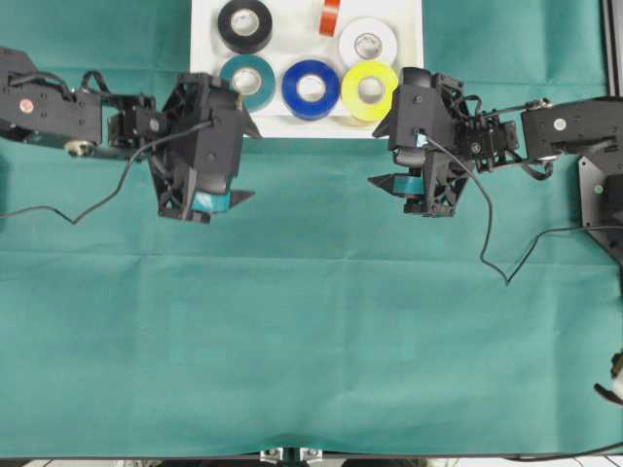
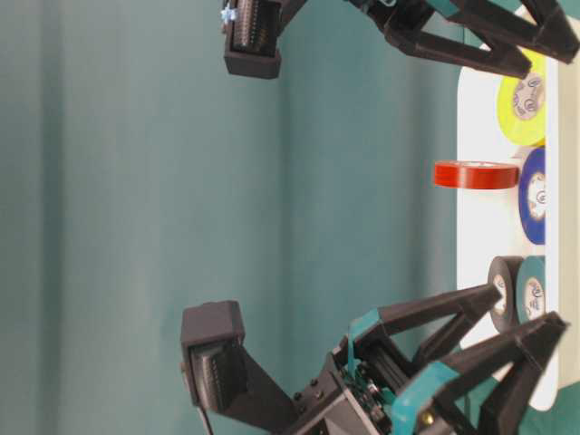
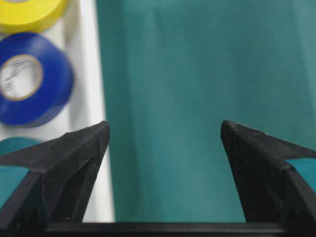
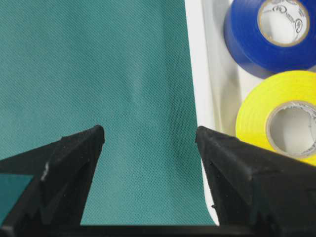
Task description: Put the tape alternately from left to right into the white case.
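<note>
The left gripper (image 1: 243, 163), black with teal pads, hangs over the green cloth just in front of the case with its jaws spread wide and nothing between them; in the left wrist view only bare cloth shows in the gap. The right gripper (image 1: 382, 156), of the same build, also stands fully open and empty, beside the case's near right corner.

Behind both sits the shallow white plastic case (image 1: 206, 58) with its raised rim, at the far edge of the green tablecloth (image 1: 311, 331). All six rolls lie inside it. In the near row, left to right, are the teal roll (image 1: 259, 70), partly hidden by the left arm, the blue roll (image 1: 311, 89) and the yellow roll (image 1: 370, 89), each lying flat. In the far row are the black roll (image 1: 244, 24) and the white roll (image 1: 367, 43), also flat, with the red-orange roll (image 1: 330, 17) between them standing on its edge
</note>
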